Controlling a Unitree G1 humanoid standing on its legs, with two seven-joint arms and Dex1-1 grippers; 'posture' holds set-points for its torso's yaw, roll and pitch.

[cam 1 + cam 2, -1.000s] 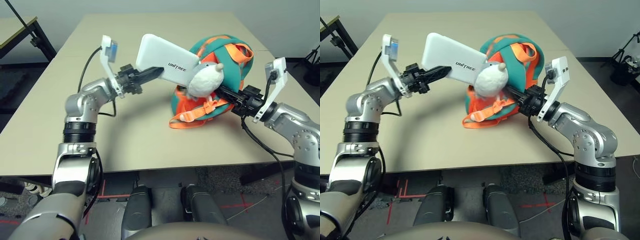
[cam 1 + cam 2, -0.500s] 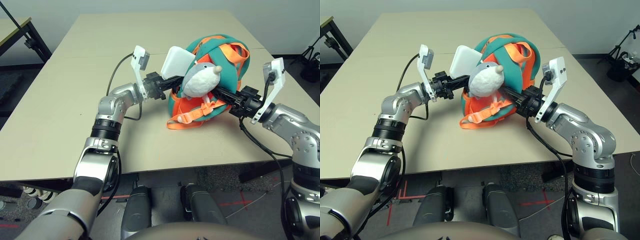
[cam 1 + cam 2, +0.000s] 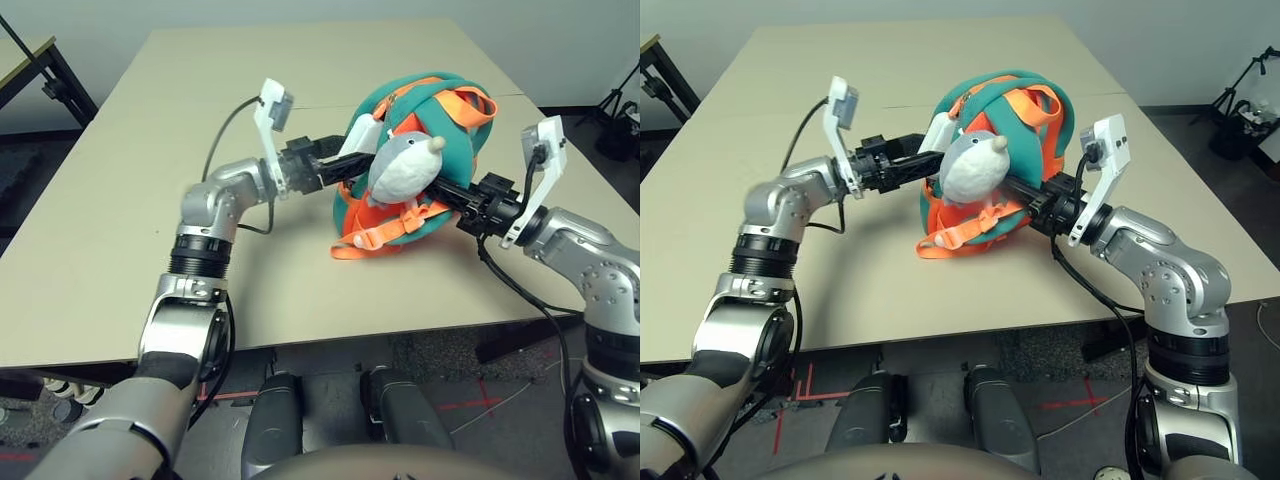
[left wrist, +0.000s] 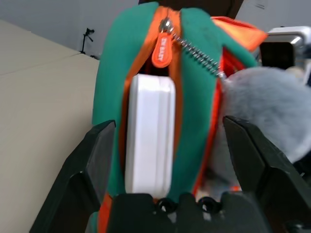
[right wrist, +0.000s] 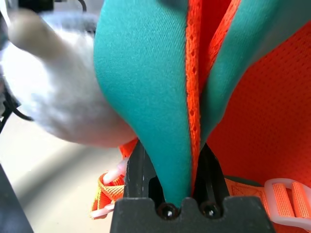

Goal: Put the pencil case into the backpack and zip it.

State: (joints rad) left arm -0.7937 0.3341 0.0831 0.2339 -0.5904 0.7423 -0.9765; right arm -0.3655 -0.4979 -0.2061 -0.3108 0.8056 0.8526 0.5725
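Note:
The teal backpack (image 3: 425, 110) with orange trim lies on the table (image 3: 120, 230), its grey-white plush animal (image 3: 404, 166) facing me. The white pencil case (image 4: 148, 145) stands edge-on inside the backpack's unzipped opening, with its whole end (image 3: 353, 140) sticking out. My left gripper (image 4: 167, 126) is open at that opening, one finger on each side of the case and neither touching it. An orange zipper pull (image 4: 162, 47) hangs at the far end of the slot. My right gripper (image 5: 187, 160) is shut on a fold of the backpack's teal fabric and orange trim, just behind the plush.
Bare beige tabletop lies to the left of and in front of the backpack. An orange strap with a buckle (image 3: 372, 238) trails onto the table at the backpack's front. A dark stand (image 3: 60, 80) is beyond the left table edge.
My left gripper carried the pencil case to the backpack, pushed it into the opening and then opened, letting go of it. The right gripper kept its hold on the backpack.

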